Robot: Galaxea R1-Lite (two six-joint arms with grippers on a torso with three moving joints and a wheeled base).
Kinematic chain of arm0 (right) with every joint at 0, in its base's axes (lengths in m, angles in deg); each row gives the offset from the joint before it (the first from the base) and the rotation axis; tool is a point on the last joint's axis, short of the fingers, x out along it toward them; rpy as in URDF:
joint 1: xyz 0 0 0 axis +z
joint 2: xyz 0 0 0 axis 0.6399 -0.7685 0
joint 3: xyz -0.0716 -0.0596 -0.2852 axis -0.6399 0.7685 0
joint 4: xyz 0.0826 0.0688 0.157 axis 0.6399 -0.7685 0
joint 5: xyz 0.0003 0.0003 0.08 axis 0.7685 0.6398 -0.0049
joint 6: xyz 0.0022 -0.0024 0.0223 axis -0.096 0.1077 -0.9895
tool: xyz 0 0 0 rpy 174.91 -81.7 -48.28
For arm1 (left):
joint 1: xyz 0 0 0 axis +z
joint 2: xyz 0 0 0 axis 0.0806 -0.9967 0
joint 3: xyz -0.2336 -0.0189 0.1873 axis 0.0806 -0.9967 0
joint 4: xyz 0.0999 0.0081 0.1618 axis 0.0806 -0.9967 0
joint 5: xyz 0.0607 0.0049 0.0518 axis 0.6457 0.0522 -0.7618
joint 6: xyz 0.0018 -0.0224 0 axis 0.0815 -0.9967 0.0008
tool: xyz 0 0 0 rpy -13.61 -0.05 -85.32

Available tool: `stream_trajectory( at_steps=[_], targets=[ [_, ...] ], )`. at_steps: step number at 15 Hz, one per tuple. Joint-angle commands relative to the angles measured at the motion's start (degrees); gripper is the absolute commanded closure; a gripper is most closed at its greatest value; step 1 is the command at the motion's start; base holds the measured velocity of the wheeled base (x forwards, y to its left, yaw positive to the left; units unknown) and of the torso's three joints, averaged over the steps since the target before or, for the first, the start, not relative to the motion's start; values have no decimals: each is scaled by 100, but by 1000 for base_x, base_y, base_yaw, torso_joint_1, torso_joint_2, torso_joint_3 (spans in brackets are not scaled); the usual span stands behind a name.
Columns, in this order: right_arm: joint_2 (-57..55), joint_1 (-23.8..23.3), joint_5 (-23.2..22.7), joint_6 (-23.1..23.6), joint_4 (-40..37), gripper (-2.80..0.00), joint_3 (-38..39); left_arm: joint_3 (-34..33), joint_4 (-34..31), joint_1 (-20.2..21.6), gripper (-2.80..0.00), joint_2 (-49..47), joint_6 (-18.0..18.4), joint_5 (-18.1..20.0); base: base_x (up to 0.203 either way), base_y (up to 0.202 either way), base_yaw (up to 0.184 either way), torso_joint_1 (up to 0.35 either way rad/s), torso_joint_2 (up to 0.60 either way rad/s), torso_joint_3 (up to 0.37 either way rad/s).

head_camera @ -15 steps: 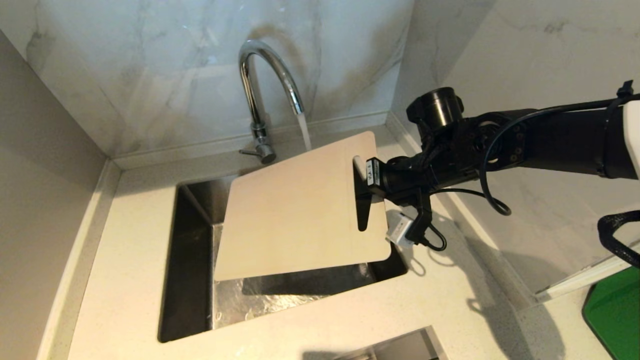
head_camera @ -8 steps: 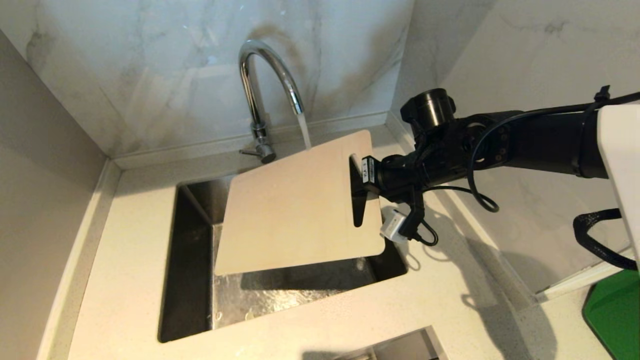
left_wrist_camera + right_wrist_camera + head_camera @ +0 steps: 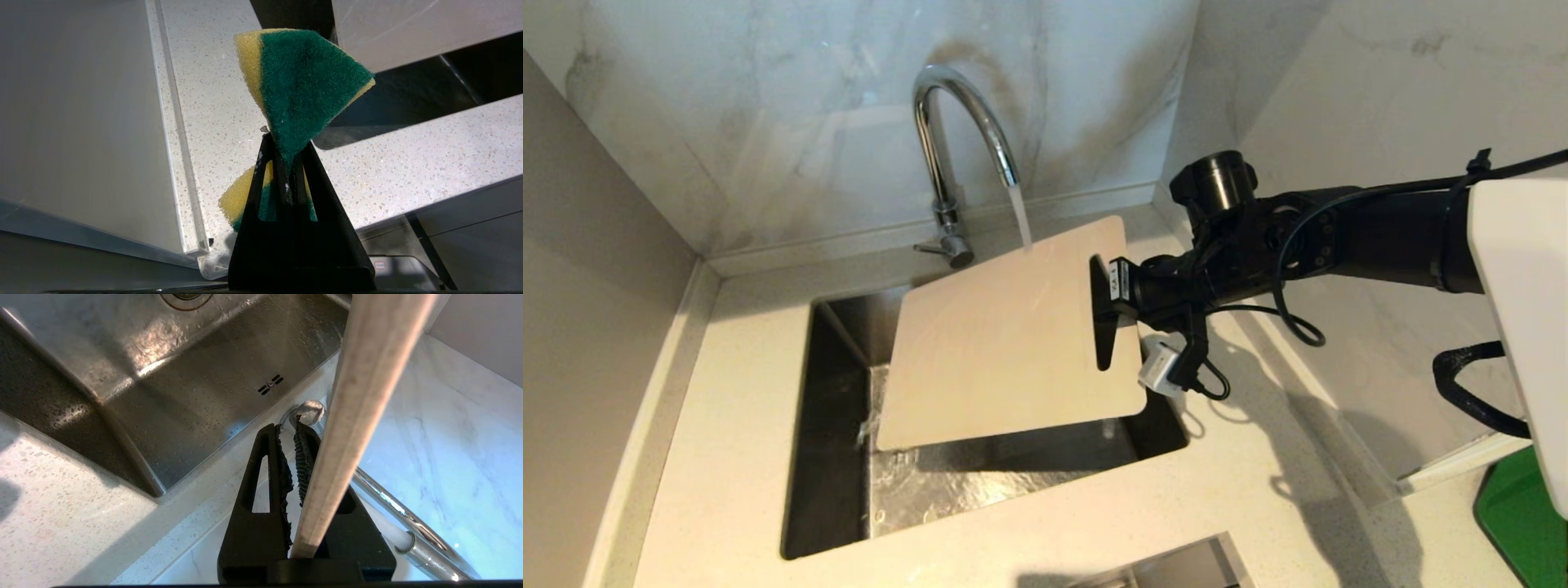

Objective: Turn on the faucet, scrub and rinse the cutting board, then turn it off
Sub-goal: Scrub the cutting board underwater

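Water is running from the faucet [image 3: 960, 139], a tall chrome gooseneck at the back of the sink [image 3: 837, 425], and the stream lands on the upper edge of the cutting board [image 3: 1005, 343]. The board is a pale cream rectangle, held tilted above the basin with its far end up under the spout and its near corner low over the steel floor. The right end effector [image 3: 1104, 304] comes in from the right side and is clamped tight on the board at its handle slot, the black fingers [image 3: 261, 477] pinching the thin edge between them. The steel of the basin is beaded with droplets.

The left end effector [image 3: 286, 163] is away from the sink, up over the speckled table [image 3: 408, 163], and it is closed hard on a sponge [image 3: 302, 90], yellow foam with a green scouring face, which sticks out folded past the fingertips. A green flat object [image 3: 1523, 523] shows at the far right of the table.
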Motion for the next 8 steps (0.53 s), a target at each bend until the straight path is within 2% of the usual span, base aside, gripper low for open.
stream_trajectory(
  at_steps=[1,8],
  targets=[
    [-4,3,-20,89,-10,0,-69,-18,0,1,0,9,-2,-1,0,0,0,0,0,0],
    [-203,141,-143,89,-10,0,-375,-18,0,1,0,14,-2,-1,0,0,0,0,0,0]
  ],
)
